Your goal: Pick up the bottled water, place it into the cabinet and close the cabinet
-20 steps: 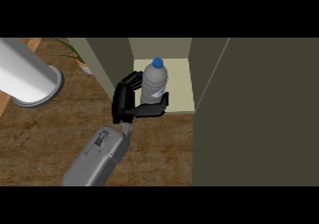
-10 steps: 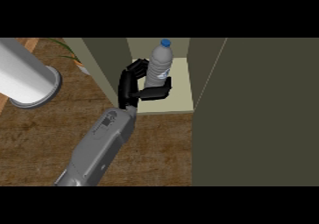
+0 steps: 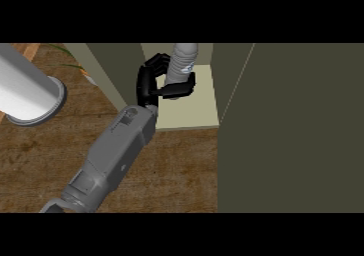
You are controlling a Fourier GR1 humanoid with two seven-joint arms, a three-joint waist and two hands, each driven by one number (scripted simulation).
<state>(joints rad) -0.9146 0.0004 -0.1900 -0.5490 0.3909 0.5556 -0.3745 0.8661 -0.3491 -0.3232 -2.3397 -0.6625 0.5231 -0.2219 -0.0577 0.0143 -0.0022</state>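
Observation:
The bottled water (image 3: 183, 62), clear with a pale label, stands upright at the top of the head view, its cap cut off by the frame's edge. My left hand (image 3: 146, 85) is shut on it: fingers curl round its far left side and the thumb crosses its near side. Bottle and hand sit inside the open cabinet, over its pale shelf floor (image 3: 194, 110). The grey forearm runs down to the lower left. My right hand is out of sight.
The cabinet's dark olive door (image 3: 303, 130) stands open and fills the right side. A large white cylinder (image 3: 22, 85) rests on the wooden floor (image 3: 37, 160) at the left. Green plant leaves (image 3: 70, 65) show behind it.
My left hand has carried the bottle farther up and deeper into the cabinet, with the forearm stretching after it. The bottle's blue cap has left the frame.

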